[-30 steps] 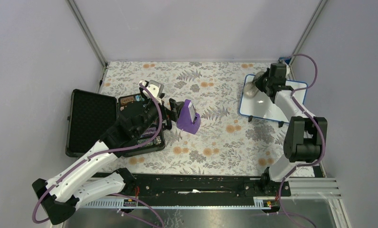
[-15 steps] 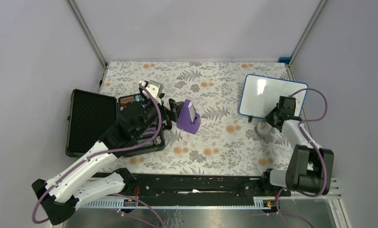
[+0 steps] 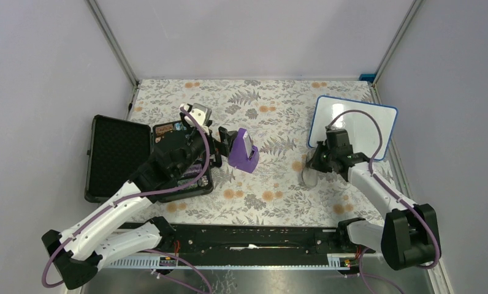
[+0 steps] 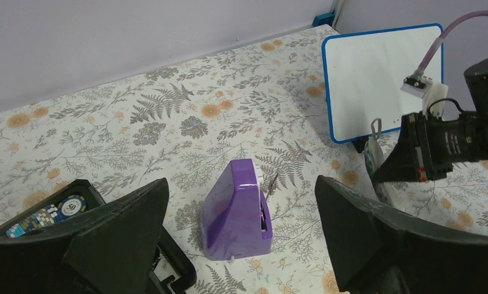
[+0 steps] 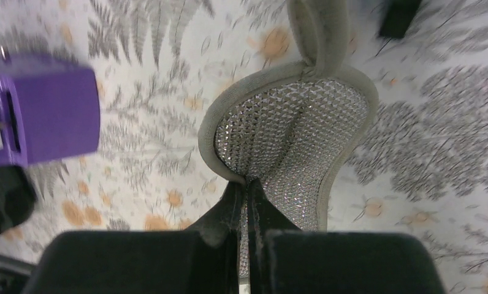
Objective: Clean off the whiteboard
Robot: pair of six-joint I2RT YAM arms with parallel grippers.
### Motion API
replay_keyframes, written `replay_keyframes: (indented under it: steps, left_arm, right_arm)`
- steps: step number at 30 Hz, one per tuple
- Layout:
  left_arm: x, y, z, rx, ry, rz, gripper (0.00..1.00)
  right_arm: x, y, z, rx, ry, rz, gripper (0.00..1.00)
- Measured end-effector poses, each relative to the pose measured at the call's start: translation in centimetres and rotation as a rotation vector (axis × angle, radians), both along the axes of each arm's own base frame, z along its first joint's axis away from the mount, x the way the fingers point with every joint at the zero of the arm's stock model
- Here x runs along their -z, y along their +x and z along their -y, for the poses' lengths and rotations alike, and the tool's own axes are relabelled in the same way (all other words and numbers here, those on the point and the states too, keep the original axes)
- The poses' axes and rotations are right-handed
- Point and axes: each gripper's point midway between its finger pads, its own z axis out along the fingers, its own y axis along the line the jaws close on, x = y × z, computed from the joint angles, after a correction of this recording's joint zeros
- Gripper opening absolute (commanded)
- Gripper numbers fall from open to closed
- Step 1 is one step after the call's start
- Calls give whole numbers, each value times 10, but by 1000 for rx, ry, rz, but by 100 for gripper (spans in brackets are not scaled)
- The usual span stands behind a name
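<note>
The blue-framed whiteboard (image 3: 354, 127) lies at the far right of the table, its face white; it also shows in the left wrist view (image 4: 376, 76). My right gripper (image 3: 318, 164) is shut on a grey sparkly cloth (image 5: 293, 144), which hangs over the floral tablecloth left of and in front of the board (image 3: 311, 174). My left gripper (image 3: 220, 147) is open and empty, its fingers (image 4: 113, 239) pointing towards a purple block (image 4: 238, 211) that stands beyond and below them.
A purple block (image 3: 244, 150) stands mid-table. An open black case (image 3: 116, 156) with small items lies at the left. A small black foot or clip (image 5: 400, 17) sits near the board's corner. Grey walls enclose the table.
My right arm has swung off the whiteboard, towards the front and then left, carrying the cloth to the tablecloth beside the board. The left arm has not moved.
</note>
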Motion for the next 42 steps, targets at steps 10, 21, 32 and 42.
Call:
replay_keyframes:
  steps: [10, 21, 32, 42]
  left_arm:
    - [-6, 3, 2, -10, -1, -14, 99]
    - [-37, 2, -5, -46, -72, -5, 99]
    - [-101, -3, -17, -74, -152, 65, 99]
    - [-185, -24, -55, -129, -234, 224, 99]
  right_arm:
    - [28, -48, -29, -116, 2, -100, 0]
    - [39, -57, -41, -139, 3, -144, 30]
    - [-43, -43, -46, -170, 59, 114, 99]
    - [-279, -61, -1, -60, 69, 753, 99]
